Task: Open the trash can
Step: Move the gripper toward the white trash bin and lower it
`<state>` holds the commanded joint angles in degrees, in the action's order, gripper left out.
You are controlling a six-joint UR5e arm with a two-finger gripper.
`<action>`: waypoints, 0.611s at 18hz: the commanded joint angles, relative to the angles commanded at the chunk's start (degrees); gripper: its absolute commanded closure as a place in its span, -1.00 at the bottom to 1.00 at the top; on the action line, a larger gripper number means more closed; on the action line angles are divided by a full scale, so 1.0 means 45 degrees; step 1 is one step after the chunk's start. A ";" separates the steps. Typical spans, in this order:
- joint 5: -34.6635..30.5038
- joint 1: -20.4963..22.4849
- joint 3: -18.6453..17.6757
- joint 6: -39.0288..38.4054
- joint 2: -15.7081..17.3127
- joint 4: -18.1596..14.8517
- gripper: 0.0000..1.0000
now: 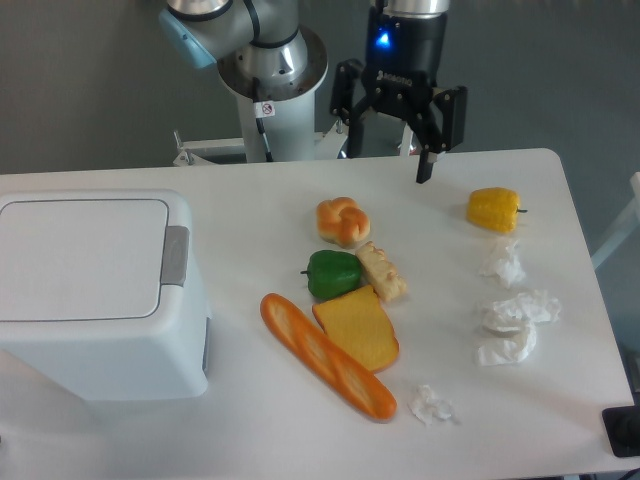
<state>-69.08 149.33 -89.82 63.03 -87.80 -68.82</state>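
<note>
At far edge, gripper empty, jaws spread; bin well left and nearer, latch facing right toward gripper.

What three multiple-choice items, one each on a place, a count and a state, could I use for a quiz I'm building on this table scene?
1. Where does the trash can stand?
A. at the table's left end
B. at the table's right end
C. among the food in the middle

2. How many bell peppers lie on the table?
A. one
B. two
C. three

3. What state is the trash can's lid in?
A. swung up
B. taken off
C. shut flat

Answers:
1. A: the white bin fills the left end, with the food to its right.
2. B: there is a green bell pepper by the bread and a yellow bell pepper near the right edge.
3. C: the lid lies level in its frame beside the grey latch, while the open tool hangs over the far edge of the table, apart from the bin.
</note>
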 joint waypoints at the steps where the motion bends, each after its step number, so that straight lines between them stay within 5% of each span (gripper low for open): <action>1: 0.0000 -0.0137 0.0000 -0.0332 -0.0019 0.0000 -1.00; 6: 0.0000 -0.0685 0.0078 -0.2088 -0.0234 0.0020 -1.00; 11: 0.0020 -0.1113 0.0273 -0.5603 -0.0585 0.0156 -1.00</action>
<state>-68.99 144.32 -88.60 37.82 -90.44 -68.12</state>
